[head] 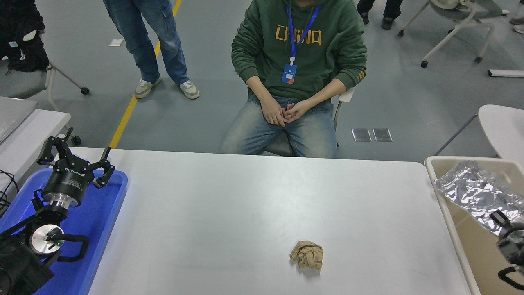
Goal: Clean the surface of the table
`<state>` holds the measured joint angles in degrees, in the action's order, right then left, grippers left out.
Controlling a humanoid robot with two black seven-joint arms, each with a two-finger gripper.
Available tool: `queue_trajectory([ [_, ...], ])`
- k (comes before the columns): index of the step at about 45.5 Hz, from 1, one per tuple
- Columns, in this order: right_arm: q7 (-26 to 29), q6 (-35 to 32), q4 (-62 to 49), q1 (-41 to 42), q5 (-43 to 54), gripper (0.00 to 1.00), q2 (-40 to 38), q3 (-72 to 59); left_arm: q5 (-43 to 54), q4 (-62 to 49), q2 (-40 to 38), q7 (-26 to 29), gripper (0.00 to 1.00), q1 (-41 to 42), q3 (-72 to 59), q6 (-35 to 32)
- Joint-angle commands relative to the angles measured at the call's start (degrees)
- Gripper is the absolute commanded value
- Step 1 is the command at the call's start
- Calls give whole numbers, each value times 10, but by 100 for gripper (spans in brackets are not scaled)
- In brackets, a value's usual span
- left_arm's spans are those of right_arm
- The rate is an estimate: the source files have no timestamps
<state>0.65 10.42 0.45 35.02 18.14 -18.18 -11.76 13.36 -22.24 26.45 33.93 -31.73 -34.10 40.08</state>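
Observation:
The white-grey table surface (245, 205) fills the middle of the head view. A crumpled brown paper ball (307, 255) lies on it, right of centre near the front edge. My right gripper (500, 220) comes in at the right edge, shut on a crinkled silver foil wrapper (470, 190) that it holds over the beige bin (430, 164). Its fingertips are partly hidden by the foil. My left gripper (73, 157) is parked at the lower left above a blue tray (102, 221), fingers spread open and empty.
A person in a green hoodie (299, 61) sits at the table's far side, hands in lap. Another person stands at the top left (151, 41). A smaller white table (24, 131) is at the left, a round-edged white table (501, 127) at the right.

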Motion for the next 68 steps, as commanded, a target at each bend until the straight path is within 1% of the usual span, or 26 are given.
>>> queue_trajectory([
  [1,13,21,-4,-4,-1,0,14,9,0,0,0,0,100,0,0,0],
  [9,13,21,-8,-4,-4,0,13,10,0,0,0,0,100,0,0,0],
  [12,13,23,-9,-4,-19,54,12,19,0,0,0,0,100,0,0,0],
  [14,13,27,-8,-3,-31,77,11,22,0,0,0,0,100,0,0,0],
  [15,13,27,-7,-2,-35,98,11,22,0,0,0,0,100,0,1,0],
  [16,13,27,-7,-1,-37,100,10,22,0,0,0,0,100,0,0,0],
  [26,12,25,-2,10,-47,100,-5,24,0,0,0,0,100,0,1,0],
  [34,12,24,20,44,-48,100,-43,25,0,0,0,1,100,0,0,0],
  [43,5,26,140,90,-48,100,-115,45,0,0,0,0,100,0,1,0],
  [52,5,24,363,99,-48,100,-195,273,0,0,0,0,100,0,0,0],
  [59,8,28,420,97,-49,100,-180,338,0,0,0,0,100,0,0,0],
  [64,6,31,428,95,-49,100,-140,372,0,0,0,0,100,0,0,0],
  [68,5,33,428,86,-58,100,-94,426,0,0,0,0,100,0,0,0],
])
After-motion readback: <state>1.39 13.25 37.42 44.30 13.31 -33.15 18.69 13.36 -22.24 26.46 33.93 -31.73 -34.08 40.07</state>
